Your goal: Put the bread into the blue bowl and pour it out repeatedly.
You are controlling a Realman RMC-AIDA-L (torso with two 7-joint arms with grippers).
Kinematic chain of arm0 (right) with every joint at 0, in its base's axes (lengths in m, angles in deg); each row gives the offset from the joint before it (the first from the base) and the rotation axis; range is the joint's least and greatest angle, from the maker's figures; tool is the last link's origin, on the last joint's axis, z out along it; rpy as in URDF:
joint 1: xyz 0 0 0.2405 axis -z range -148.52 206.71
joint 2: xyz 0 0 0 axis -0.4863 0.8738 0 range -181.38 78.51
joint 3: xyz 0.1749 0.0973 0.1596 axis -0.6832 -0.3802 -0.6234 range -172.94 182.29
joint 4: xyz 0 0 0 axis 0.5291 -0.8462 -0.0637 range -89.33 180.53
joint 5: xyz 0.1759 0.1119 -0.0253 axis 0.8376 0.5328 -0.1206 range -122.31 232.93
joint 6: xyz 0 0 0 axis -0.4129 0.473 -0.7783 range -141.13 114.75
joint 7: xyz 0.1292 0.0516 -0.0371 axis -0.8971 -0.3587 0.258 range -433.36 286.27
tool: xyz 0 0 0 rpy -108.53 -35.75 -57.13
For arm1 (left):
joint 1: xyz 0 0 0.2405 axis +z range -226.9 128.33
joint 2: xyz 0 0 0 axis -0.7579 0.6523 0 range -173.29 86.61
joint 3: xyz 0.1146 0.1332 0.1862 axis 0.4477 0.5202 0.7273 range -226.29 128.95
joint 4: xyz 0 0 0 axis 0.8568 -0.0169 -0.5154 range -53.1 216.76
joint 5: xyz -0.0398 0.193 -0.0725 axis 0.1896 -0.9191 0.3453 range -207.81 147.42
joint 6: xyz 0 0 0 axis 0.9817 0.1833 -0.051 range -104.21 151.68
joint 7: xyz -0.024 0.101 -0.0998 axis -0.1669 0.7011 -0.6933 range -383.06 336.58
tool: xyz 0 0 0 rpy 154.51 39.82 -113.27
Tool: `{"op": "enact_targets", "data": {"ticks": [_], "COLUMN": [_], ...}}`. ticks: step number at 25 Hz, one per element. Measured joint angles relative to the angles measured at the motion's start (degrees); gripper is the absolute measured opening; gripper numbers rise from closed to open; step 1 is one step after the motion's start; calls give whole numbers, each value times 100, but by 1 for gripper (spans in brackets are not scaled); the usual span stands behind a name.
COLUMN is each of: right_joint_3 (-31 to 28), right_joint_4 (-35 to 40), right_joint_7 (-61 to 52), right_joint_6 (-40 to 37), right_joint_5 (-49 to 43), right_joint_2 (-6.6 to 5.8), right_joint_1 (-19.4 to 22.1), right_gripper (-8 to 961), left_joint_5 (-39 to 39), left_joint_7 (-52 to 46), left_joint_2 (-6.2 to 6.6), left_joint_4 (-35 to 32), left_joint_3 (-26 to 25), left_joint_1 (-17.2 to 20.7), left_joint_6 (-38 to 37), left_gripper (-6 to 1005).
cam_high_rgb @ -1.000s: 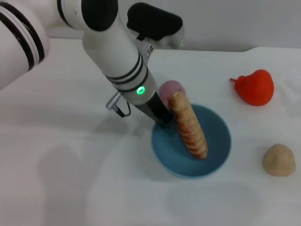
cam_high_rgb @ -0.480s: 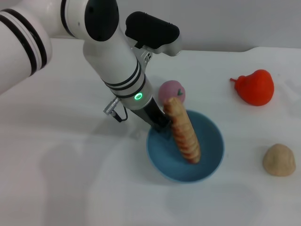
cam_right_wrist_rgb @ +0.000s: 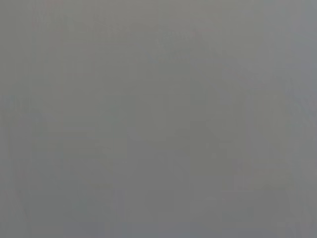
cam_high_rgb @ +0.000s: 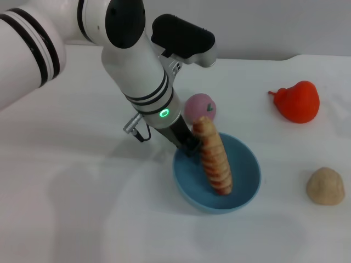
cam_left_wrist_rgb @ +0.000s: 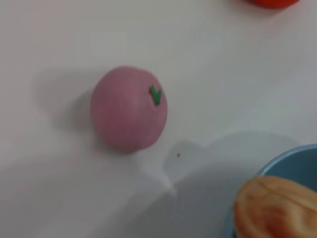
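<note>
Left tool (cam_high_rgb: 190, 147) (bread (cam_high_rgb: 214, 159) upright, bowl (cam_high_rgb: 244, 186))

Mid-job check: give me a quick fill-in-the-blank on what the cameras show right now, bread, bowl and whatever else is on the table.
1. The bread leans with its lower end inside the ____ bowl.
2. The left pincer is at the bowl's rim; the round ball just behind the bowl is ____.
3. The red fruit lies on the table to the robot's ____ of the bowl.
4. The tan lump lies ____ the bowl.

Missing words: blue; pink; right; outside
</note>
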Motion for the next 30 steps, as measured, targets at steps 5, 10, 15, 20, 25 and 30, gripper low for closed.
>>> {"op": "enact_targets", "data": {"ticks": [5, 10, 15, 20, 25, 30], "right_joint_3": [3, -19, -30, -30, -30, -103], "right_joint_4": [-6, -10, -10, -19, -103, -147], "right_joint_7": [0, -5, -38, -46, -22, -10], "right_joint_6": [-2, -5, 22, 40, 98, 178], "right_joint_5": [0, 0, 0, -2, -30, -45], "right_joint_2": [-3, -6, -16, -16, -25, -32], "right_joint_1": [22, 52, 60, 73, 83, 163], "right_gripper": [405, 405, 404, 404, 404, 404], "left_joint_5": [-75, -599, -967, -1295, -1474, -1413], "left_joint_7": [16, -9, 34, 49, 71, 83], "left_joint_2": [27, 53, 78, 94, 97, 104], "left_joint_4": [-194, -475, -603, -661, -1087, -1907], "left_joint_3": [-25, -283, -709, -952, -952, -978], "left_joint_1": [-10, -10, 71, 250, 951, 2172], "left_joint_6": [61, 221, 147, -276, -1538, -3287], "left_gripper": [160, 282, 469, 605, 607, 604]}}
